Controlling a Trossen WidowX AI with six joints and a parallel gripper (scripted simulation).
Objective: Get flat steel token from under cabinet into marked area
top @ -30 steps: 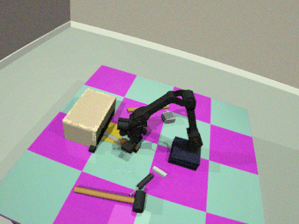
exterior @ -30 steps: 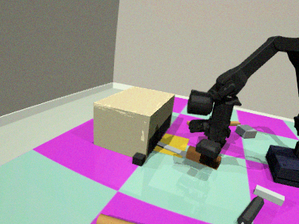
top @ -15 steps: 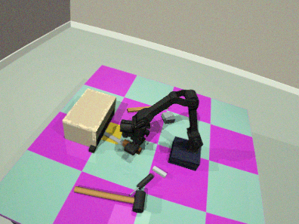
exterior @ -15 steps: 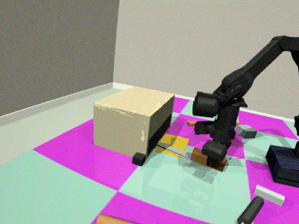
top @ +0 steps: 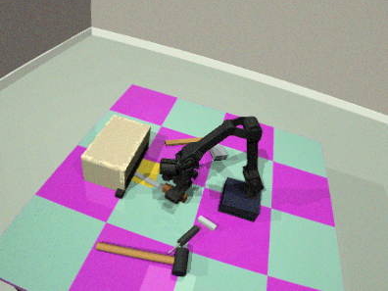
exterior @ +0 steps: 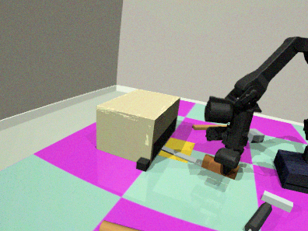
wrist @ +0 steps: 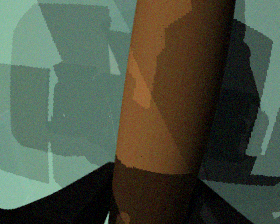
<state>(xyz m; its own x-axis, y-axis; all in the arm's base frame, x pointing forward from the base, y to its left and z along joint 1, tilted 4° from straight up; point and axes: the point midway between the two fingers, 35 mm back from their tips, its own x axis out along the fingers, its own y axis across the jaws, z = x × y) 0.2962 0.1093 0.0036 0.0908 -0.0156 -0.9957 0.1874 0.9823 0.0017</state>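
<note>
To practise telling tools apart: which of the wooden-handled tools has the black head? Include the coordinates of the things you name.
The mallet (top: 136, 254) lying nearest the screwdriver (top: 188, 235) (exterior: 258, 217): its head is black and barrel-shaped, whereas the wooden stick behind the arm has no head.

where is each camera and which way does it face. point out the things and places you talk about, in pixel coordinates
Top: high above the table, looking down at the cream box-shaped cabinet (top: 115, 148) (exterior: 128, 124); the whole black arm shows.
Exterior: lower, off to one side, looking across the table; the arm shows cropped at the right edge.
Wrist: on the arm, facing the brown cylindrical handle (top: 168, 188) (exterior: 208, 163) (wrist: 165, 100) between dark claw fingers.
Top and exterior share cabinet, arm, yellow marked area (top: 153, 167) (exterior: 183, 145).
</note>
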